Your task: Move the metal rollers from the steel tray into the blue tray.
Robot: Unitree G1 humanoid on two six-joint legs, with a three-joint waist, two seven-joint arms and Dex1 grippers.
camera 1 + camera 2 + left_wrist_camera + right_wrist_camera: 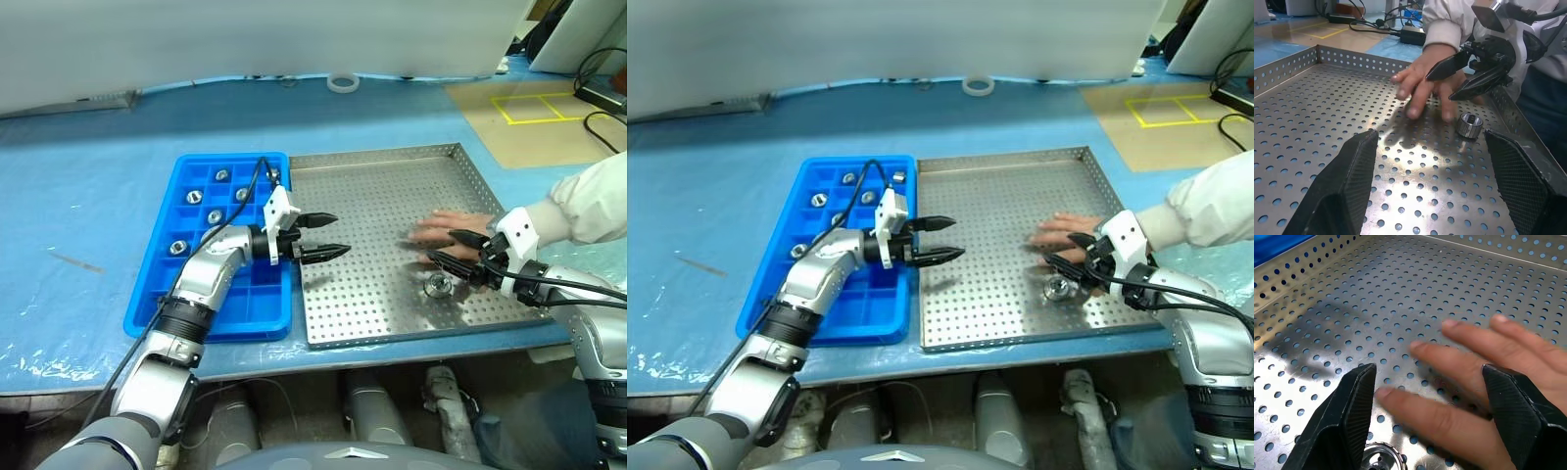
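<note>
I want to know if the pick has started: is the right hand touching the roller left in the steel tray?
Apart. In the left wrist view the right hand, open, hangs above the roller, with bare tray floor between.

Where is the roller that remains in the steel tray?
The roller lies near the steel tray's front right corner, beside the person's hand and the right gripper.

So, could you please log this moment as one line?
left end effector open | right end effector open | one roller in steel tray | person's hand there

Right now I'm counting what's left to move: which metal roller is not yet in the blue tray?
The metal roller on the steel tray, beside the person's hand; the others sit in blue tray compartments.
</note>
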